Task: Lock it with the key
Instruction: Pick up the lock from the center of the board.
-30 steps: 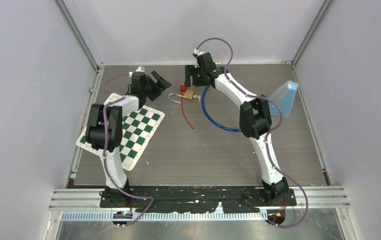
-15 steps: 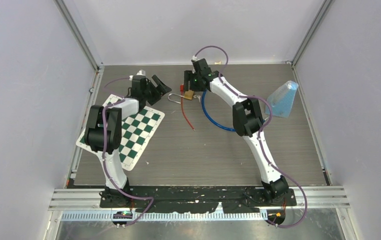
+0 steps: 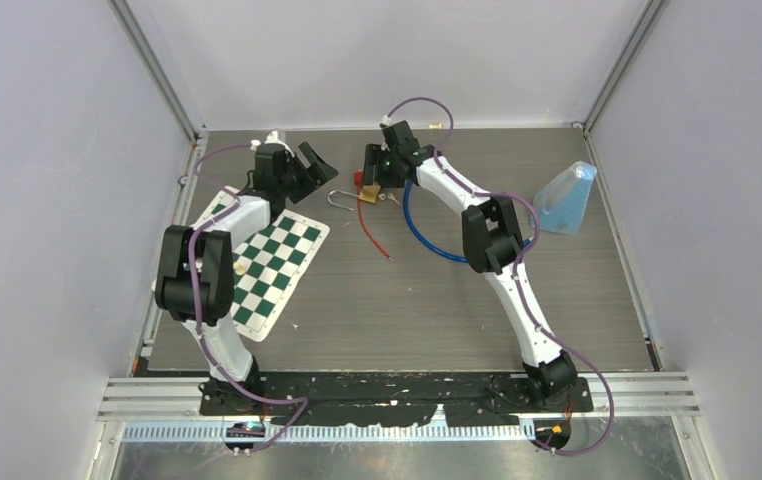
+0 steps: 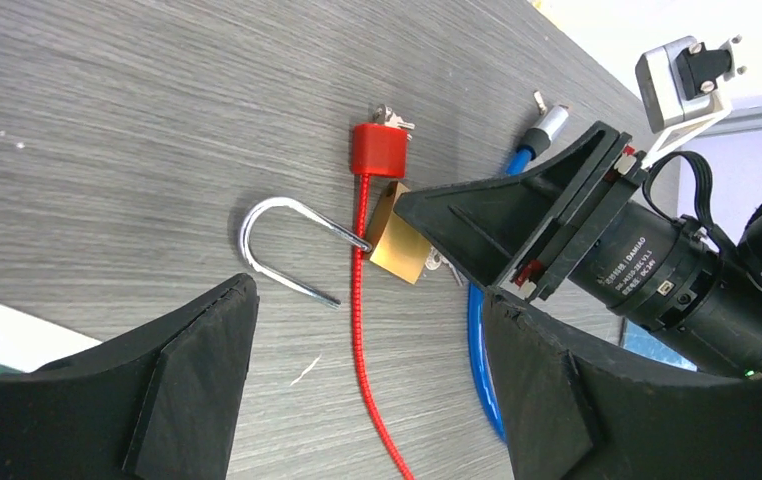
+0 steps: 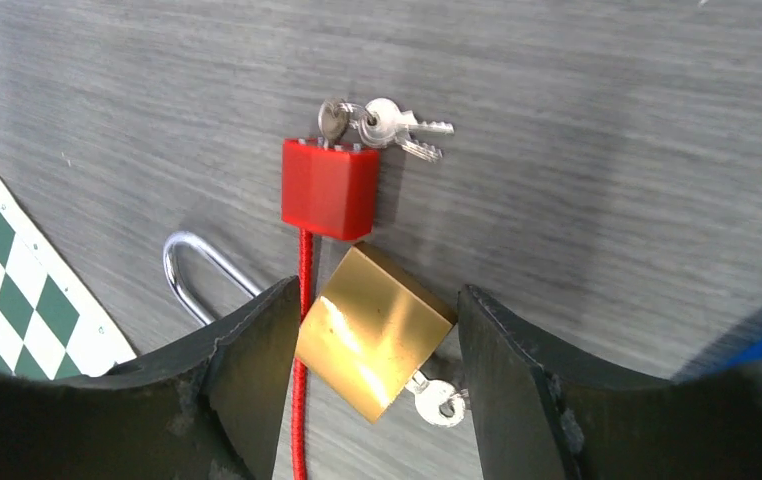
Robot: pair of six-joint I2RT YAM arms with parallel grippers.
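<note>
The grey wood-grain table (image 3: 407,300) carries a green-and-white checkered mat (image 3: 267,270) at its left and a blue cable loop (image 3: 427,240) nearer the middle, with a pale blue cone (image 3: 562,200) at the right edge. The left gripper (image 4: 367,300) hangs over the far left of the table with its fingers spread wide and nothing between them. The right gripper (image 5: 377,295) is low over the far middle, its fingers parted just wider than the brass padlock (image 5: 375,345) that lies flat between them; whether they touch it cannot be told. The padlock's steel shackle (image 5: 192,270) stands open, pointing toward the mat. Just beyond it lies a red lock (image 5: 329,188) with a red cord (image 4: 360,340) trailing toward the near edge. A key (image 5: 440,400) sits in the padlock's base, and a small bunch of keys (image 5: 382,122) lies at the red lock's far end.
</note>
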